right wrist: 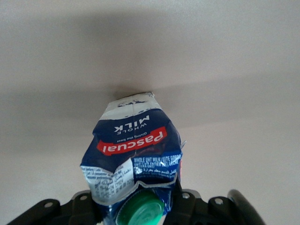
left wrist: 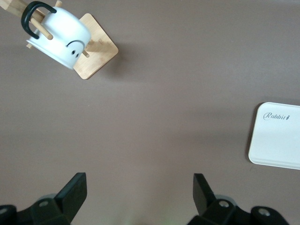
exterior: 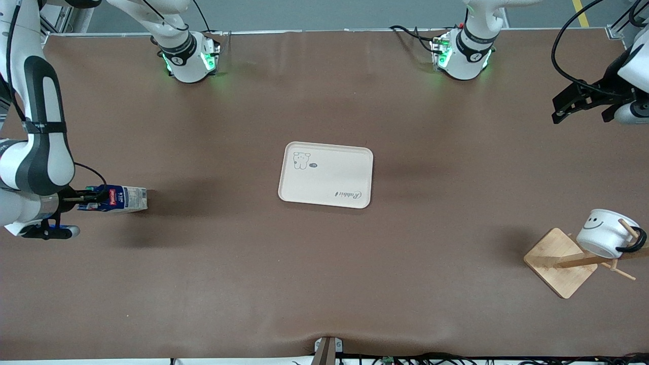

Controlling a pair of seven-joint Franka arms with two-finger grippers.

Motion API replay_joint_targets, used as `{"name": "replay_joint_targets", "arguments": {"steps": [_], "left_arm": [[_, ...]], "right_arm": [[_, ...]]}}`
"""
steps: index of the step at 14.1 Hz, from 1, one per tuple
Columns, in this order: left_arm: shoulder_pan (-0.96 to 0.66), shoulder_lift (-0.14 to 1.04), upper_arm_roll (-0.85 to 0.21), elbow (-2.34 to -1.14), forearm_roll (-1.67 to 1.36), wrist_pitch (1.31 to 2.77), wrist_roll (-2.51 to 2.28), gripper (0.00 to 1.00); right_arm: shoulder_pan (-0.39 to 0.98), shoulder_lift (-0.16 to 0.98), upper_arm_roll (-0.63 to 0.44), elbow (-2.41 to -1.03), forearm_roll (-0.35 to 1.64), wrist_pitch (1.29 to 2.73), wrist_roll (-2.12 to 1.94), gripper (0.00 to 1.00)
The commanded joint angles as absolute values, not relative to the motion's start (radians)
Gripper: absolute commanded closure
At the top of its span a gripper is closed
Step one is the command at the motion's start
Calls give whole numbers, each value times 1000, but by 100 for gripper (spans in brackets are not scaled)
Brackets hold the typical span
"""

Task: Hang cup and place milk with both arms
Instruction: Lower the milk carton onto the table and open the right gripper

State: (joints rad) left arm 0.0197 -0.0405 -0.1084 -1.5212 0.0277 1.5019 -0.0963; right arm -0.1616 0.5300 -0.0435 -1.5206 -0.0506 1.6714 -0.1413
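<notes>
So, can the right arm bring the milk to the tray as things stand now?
Probably yes. The right gripper is shut on the milk, and only bare table lies between it and the tray. The left gripper waits open, out of the way.

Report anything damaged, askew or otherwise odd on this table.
The milk carton in the right claw looks dented and creased near its green cap, but it sits upright. The cup hangs tilted on the wooden rack, as expected.
</notes>
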Motion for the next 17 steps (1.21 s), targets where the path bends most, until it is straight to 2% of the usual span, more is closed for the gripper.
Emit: {"name": "replay_joint_targets", "arguments": {"steps": [1,2,4,6,17], "left_arm": [[28,-55,-109,-1523,43,1513,-95,0],[35,-55,-109,-1520,35,1513,-95,0],[57,-54,-109,-1522,35,1516,-94,0],[70,-52,-109,-1523,34,1519,-94,0],[75,-60,-110,-1522,28,1511,-91,0]], "right_arm": [[-186,529,-25,-1557,-29,1681,-126,66],[-186,531,-25,-1557,-29,1684,-126,58],[-187,532,-23,-1555,-29,1687,-126,24],[-187,537,-23,-1555,-29,1687,-126,0],[-176,541,-23,-1522,-21,1686,-126,0]]}}
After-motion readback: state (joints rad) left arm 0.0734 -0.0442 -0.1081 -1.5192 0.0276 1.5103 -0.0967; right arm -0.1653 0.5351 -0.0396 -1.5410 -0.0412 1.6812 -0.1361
